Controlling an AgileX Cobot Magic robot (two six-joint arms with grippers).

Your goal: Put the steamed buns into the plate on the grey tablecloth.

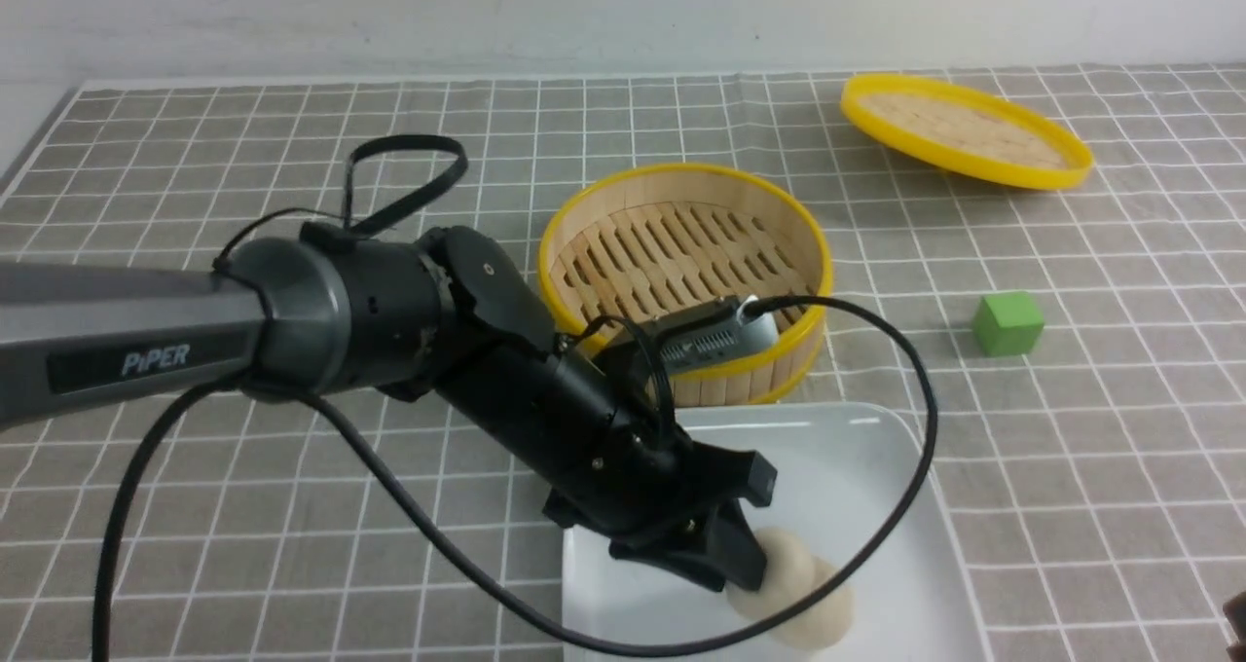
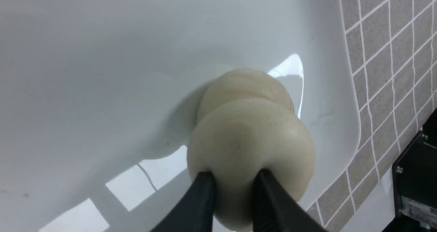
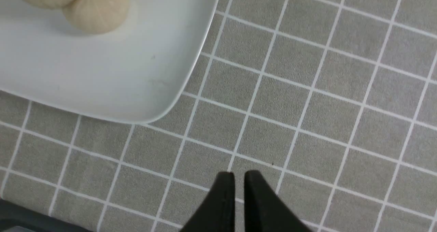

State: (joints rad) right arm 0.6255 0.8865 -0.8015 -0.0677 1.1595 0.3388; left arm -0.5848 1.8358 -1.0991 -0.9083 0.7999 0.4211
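Observation:
Two cream-white steamed buns lie touching in the near part of the white square plate (image 1: 857, 448) on the grey tablecloth (image 1: 1071, 467). My left gripper (image 1: 757, 572) reaches down over the plate and is opening around the nearer bun (image 1: 787, 557); the other bun (image 1: 813, 618) sits against it. In the left wrist view both black fingertips (image 2: 205, 191) press dents into the nearer bun (image 2: 249, 136), which rests on the plate (image 2: 102, 71) against the second bun (image 2: 245, 85). My right gripper (image 3: 239, 179) hangs shut over bare cloth beside the plate's corner (image 3: 164, 102), holding nothing; both buns (image 3: 99, 10) show there.
An empty bamboo steamer basket (image 1: 681, 243) stands just behind the plate. Its yellow-rimmed lid (image 1: 964, 131) lies at the far right, and a green cube (image 1: 1007, 323) sits right of the basket. The left arm's black cable (image 1: 920, 419) loops over the plate.

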